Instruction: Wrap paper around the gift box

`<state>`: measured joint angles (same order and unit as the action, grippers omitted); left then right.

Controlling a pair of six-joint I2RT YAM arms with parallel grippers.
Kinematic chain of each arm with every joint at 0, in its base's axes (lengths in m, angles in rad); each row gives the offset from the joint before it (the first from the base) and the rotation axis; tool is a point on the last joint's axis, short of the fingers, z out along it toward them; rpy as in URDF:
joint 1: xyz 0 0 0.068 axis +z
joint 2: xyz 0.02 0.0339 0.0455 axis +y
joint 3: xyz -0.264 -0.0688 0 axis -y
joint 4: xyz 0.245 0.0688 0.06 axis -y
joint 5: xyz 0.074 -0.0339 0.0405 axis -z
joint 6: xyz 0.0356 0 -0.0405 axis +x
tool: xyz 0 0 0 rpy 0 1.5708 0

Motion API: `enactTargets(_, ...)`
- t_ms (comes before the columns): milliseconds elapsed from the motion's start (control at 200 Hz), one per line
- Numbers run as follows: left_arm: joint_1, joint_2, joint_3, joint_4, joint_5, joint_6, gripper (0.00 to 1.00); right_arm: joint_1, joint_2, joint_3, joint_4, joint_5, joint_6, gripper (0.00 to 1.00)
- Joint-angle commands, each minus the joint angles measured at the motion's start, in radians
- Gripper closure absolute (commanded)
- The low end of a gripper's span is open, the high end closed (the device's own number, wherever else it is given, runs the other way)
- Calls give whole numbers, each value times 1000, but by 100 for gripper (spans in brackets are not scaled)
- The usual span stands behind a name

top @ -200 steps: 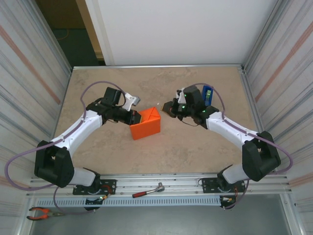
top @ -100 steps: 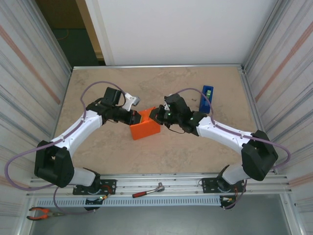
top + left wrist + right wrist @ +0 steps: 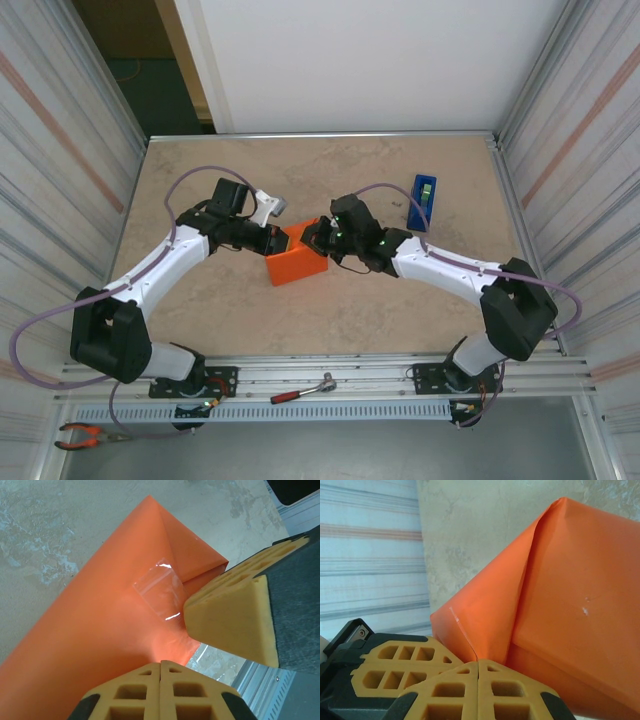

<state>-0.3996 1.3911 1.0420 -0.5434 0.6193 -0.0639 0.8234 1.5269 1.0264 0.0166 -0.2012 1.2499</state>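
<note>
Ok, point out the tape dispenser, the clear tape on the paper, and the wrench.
tape dispenser [image 3: 421, 201], top view, middle of its blue body.
clear tape [image 3: 159, 591], left wrist view, centre of the shiny patch.
wrench [image 3: 300, 391], top view, midway along it.

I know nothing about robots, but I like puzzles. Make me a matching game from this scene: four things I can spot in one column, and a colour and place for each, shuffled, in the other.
Things:
1. the paper
2. tape dispenser
3. ratchet wrench
4. pliers

Colour and place:
A. blue, on the far right
B. orange handles, in the near left corner
C. bright orange, folded into a parcel in the middle
D. red handle, at the near edge, about centre

Pairs: 1-C, 2-A, 3-D, 4-B
</note>
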Motion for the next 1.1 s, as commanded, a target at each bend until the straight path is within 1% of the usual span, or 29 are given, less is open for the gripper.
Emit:
enactTargets(0, -25, 57, -60, -69, -50, 12, 100, 14, 12, 43, 13, 13, 22, 100)
enactTargets(155, -27, 57, -60, -67, -48, 11, 100, 17, 23, 47, -5, 19, 22, 100)
enactTargets(321, -27, 56, -61, -67, -47, 12, 100, 18, 39, 54, -71, 45, 16, 100)
enactTargets(772, -26, 49, -45, -74, -33, 8, 100, 41, 116, 177, -370, 108, -70, 100)
enactTargets(787, -25, 48, -42, -76, -29, 8, 100, 42, 120, 184, -380, 109, -102, 100)
enactTargets(947, 6, 7, -12, -62, 26, -58, 100, 55, 158, 236, -467, 123, -129, 100)
enactTargets(1092, 34, -44, 26, -33, 55, -132, 100, 60, 175, 245, -496, 123, -125, 100)
